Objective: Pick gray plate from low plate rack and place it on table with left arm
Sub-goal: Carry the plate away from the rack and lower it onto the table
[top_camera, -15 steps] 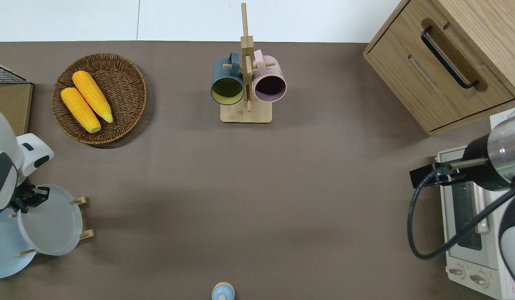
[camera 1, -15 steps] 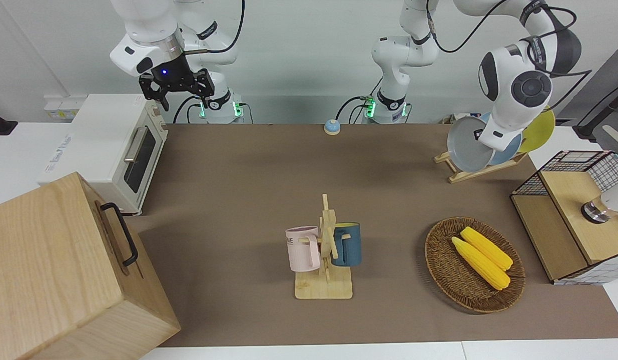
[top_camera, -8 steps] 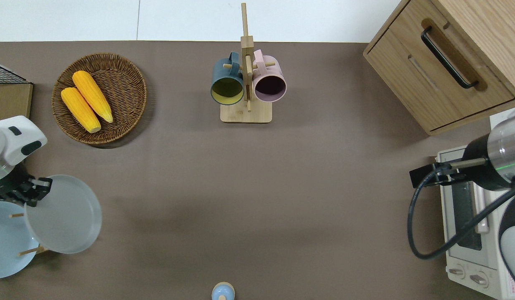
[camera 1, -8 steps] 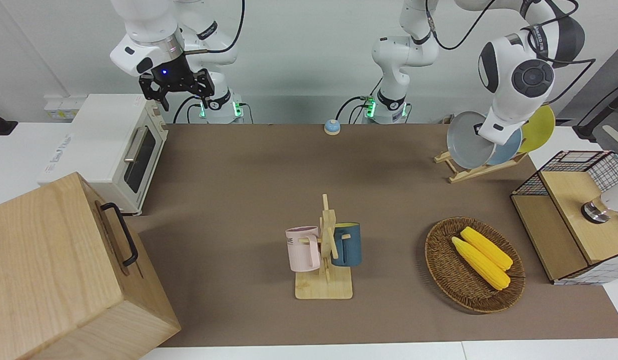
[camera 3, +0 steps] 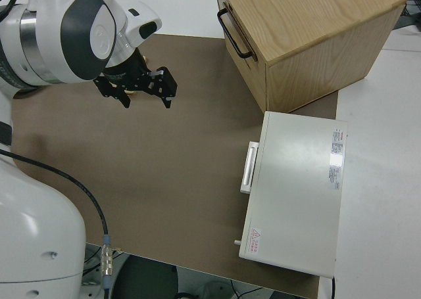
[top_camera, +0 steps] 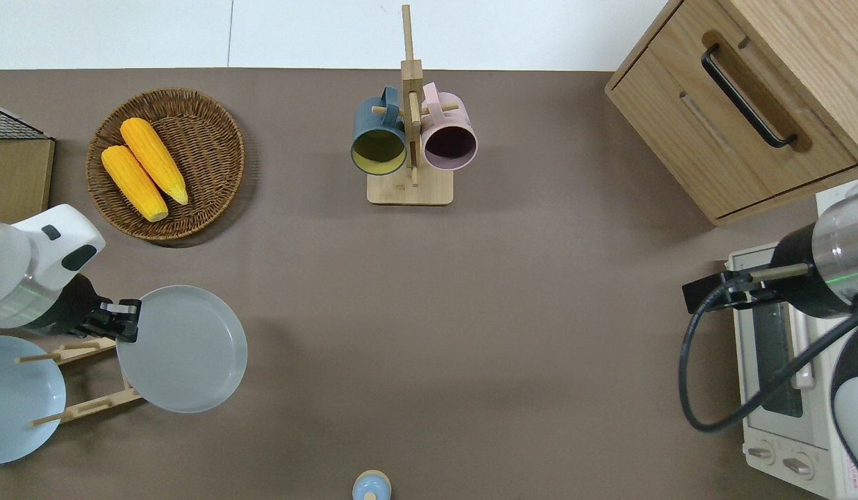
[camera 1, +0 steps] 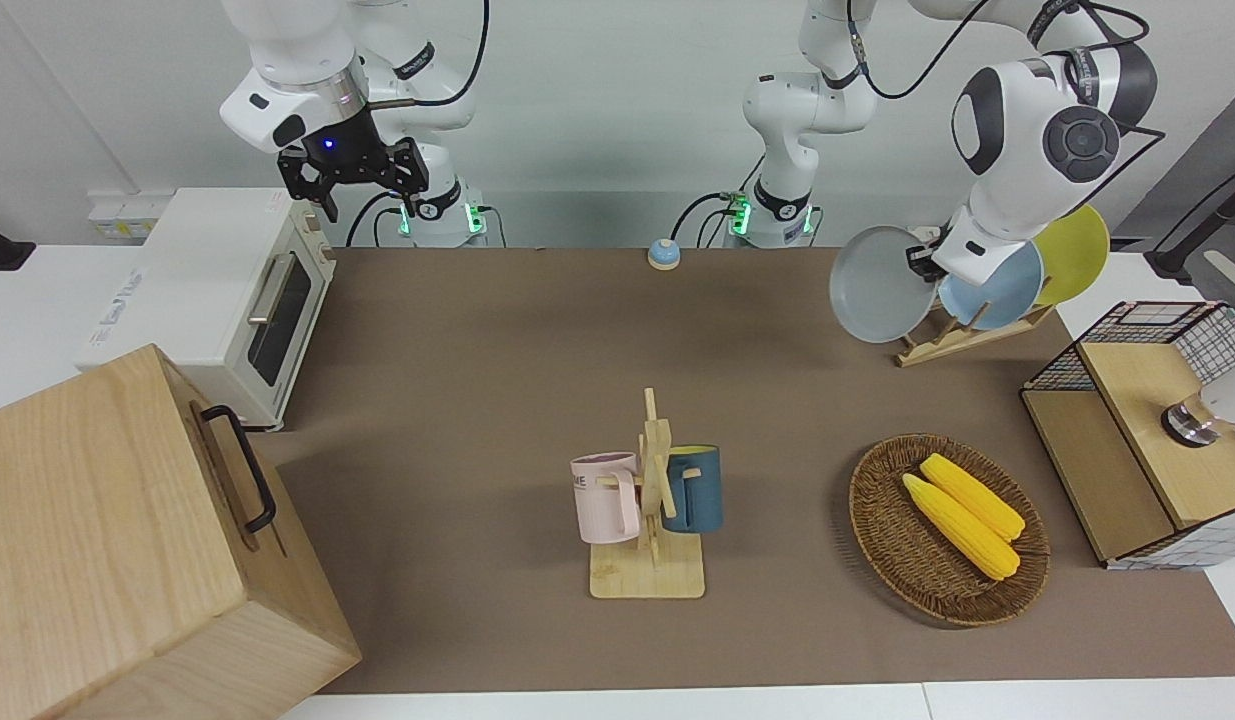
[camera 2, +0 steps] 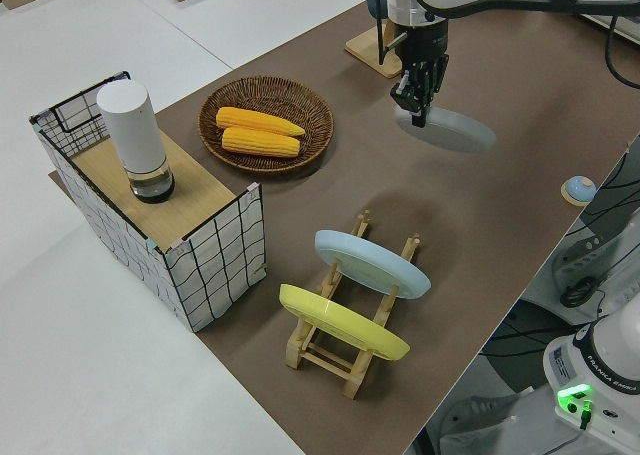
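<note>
My left gripper (camera 1: 922, 262) (top_camera: 126, 321) is shut on the rim of the gray plate (camera 1: 880, 285) (top_camera: 182, 349). It holds the plate tilted in the air, over the brown table (top_camera: 470, 312), just off the low plate rack (camera 1: 962, 335) (top_camera: 95, 405) toward the right arm's end. The left side view shows the plate (camera 2: 455, 130) hanging from the gripper (camera 2: 418, 100), clear of the rack (camera 2: 330, 358). A sky-blue plate (camera 1: 997, 285) and a yellow plate (camera 1: 1077, 255) stand in the rack. My right gripper (camera 1: 369, 195) (camera 3: 145, 98) is open and parked.
A wicker basket (top_camera: 213, 125) with two corn cobs lies farther from the robots than the rack. A mug stand (top_camera: 409, 139) holds two mugs mid-table. A wire crate (camera 1: 1137, 430), a toaster oven (camera 1: 227, 290), a wooden cabinet (camera 1: 107, 540) and a small blue bell (camera 1: 663, 254) stand around the edges.
My left gripper has lifted the gray plate out of the rack and carried it toward the right arm's end of the table. The right arm has not moved.
</note>
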Controlling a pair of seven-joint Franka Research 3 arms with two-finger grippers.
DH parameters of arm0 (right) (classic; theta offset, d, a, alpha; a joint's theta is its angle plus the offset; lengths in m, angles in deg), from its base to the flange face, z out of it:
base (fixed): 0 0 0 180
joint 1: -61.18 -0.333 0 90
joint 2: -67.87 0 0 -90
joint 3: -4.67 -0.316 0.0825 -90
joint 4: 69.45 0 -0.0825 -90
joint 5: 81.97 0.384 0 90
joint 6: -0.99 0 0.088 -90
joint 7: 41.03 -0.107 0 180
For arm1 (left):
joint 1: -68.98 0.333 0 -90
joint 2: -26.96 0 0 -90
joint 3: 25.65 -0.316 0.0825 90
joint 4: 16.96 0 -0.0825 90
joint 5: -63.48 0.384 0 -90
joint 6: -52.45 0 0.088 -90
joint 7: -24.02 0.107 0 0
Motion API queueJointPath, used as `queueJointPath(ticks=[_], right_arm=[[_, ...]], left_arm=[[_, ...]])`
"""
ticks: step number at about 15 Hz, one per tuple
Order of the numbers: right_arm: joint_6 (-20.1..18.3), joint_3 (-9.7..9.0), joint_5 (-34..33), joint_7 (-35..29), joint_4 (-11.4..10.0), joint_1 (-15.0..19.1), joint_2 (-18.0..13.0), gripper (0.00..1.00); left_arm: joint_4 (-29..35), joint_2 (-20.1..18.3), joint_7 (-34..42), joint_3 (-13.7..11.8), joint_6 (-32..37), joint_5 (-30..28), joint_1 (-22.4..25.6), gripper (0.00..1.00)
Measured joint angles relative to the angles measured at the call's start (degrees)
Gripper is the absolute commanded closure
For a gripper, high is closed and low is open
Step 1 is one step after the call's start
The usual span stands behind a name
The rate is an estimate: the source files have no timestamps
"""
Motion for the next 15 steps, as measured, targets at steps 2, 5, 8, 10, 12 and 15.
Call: queueJointPath(ticks=[2,5,8,10,12,15], right_arm=[[0.0,0.0,0.0,0.0,0.0,0.0,0.0,0.011],[0.0,0.0,0.0,0.0,0.0,0.0,0.0,0.013],[0.0,0.0,0.0,0.0,0.0,0.0,0.0,0.011],[0.0,0.0,0.0,0.0,0.0,0.0,0.0,0.011],[0.0,0.0,0.0,0.0,0.0,0.0,0.0,0.013],[0.0,0.0,0.0,0.0,0.0,0.0,0.0,0.013]], left_arm=[[5.2,-2.6,-0.5,0.8,-4.4,-0.1,0.0,1.0],[13.7,-5.9,-1.0,1.5,-12.4,-2.3,0.0,1.0],[21.0,-7.8,-1.0,1.7,-19.4,-4.6,0.0,1.0],[23.5,-8.2,-1.1,2.3,-21.0,-5.0,0.0,0.97],[24.8,-8.2,-1.4,2.8,-21.9,-5.1,0.0,0.66],[25.5,-8.2,-1.7,2.9,-22.4,-5.2,0.0,0.25]])
